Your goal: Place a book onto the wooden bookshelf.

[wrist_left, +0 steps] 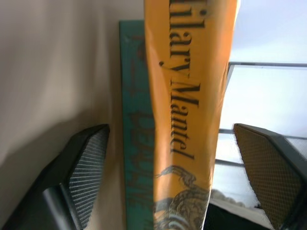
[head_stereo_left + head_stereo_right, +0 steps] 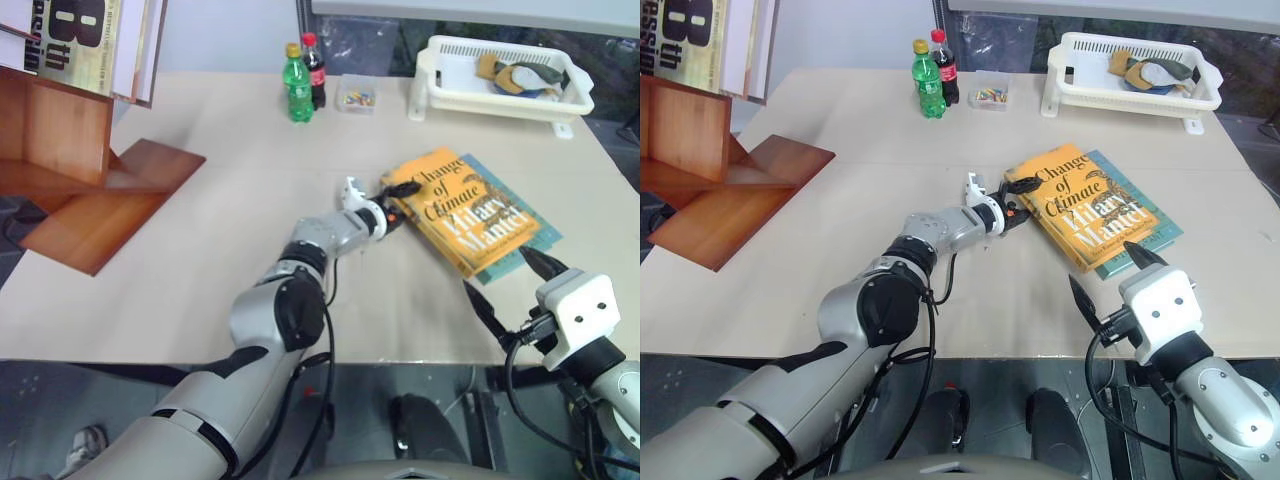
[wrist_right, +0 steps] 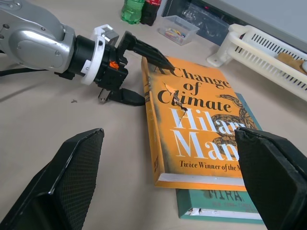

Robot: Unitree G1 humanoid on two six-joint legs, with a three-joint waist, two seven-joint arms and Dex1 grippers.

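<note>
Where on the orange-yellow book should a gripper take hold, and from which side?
Probably the spine edge of the orange-yellow book, approached level from the side where the left gripper is: the book lies flat on the teal-green book, its thick spine overhanging, leaving room underneath.

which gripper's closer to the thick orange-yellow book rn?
Left. The left gripper is at the thick orange-yellow book's spine edge, jaws open with one finger over the cover. The right gripper hangs open just off the book's near corner, apart from it.

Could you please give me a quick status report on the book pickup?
Left gripper jaws open, straddling the orange book's spine edge. Right gripper open, holding nothing. Book lies on a teal book; bookshelf far left.
</note>
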